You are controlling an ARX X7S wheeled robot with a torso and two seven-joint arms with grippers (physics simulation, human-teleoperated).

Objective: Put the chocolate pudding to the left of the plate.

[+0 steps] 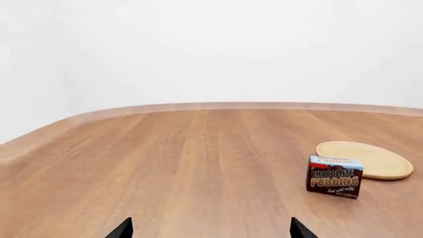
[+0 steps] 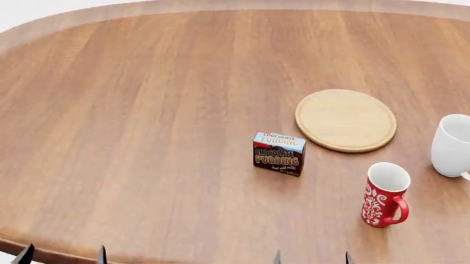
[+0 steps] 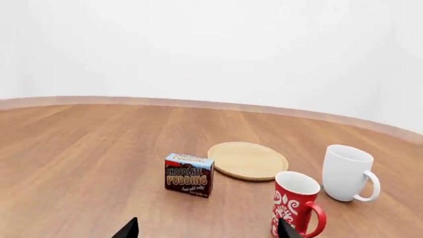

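Woodgrain runs across the round-edged table, smooth and warm brown. The chocolate pudding, a small cardboard box, stands upright near the table's middle, just off the plate, a flat pale-wood disc with a low rim; its front reads "CHOCOLATE PUDDING". A glossy red patterned mug and a plain white mug stand toward the right edge. Both the left gripper and the right gripper show fingertips spread wide, holding nothing.
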